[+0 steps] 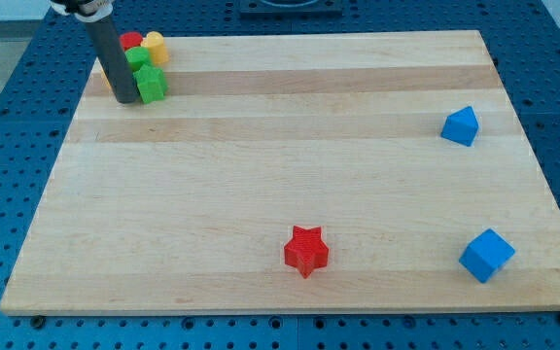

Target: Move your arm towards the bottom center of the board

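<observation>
You are looking at a pale wooden board (261,194) lying on a blue perforated table (8,117). Your straight dark rod (115,53) is standing in the view's top left corner of the board, and my tip (124,100) is resting on the wood there; the rod carries no jaws, so there is nothing to be apart, together or clamped on anything. The tip is sitting just left of a green block (151,85), touching or nearly touching it; you cannot tell which. Behind that one, a second green block (138,59), a red block (130,42) and a yellow block (155,45) are crowding together in one cluster, their shapes partly hidden by each other and the rod. A sliver of orange is showing at the rod's left edge, too hidden to name. Well apart from the tip, a red star-shaped block (305,251) is lying near the bottom centre of the board, the area the task names. A blue block (461,126) is sitting at the view's right edge, and a blue cube-like block (486,256) is sitting at the bottom right.
</observation>
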`<state>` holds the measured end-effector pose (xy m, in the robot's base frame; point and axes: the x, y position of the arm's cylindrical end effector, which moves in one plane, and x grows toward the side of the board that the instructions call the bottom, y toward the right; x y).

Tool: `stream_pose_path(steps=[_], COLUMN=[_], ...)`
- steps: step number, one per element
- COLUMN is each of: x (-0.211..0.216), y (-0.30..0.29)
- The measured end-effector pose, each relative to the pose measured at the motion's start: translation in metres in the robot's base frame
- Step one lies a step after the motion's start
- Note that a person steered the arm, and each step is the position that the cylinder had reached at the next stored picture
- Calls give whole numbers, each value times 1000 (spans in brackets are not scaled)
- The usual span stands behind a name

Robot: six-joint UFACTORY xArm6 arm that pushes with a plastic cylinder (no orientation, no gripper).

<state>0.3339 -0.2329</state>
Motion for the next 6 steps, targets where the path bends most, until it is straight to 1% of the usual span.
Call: stream_pose_path(steps=[1,3,4,6], x=[91,268,285,284], y=[8,80,133,271])
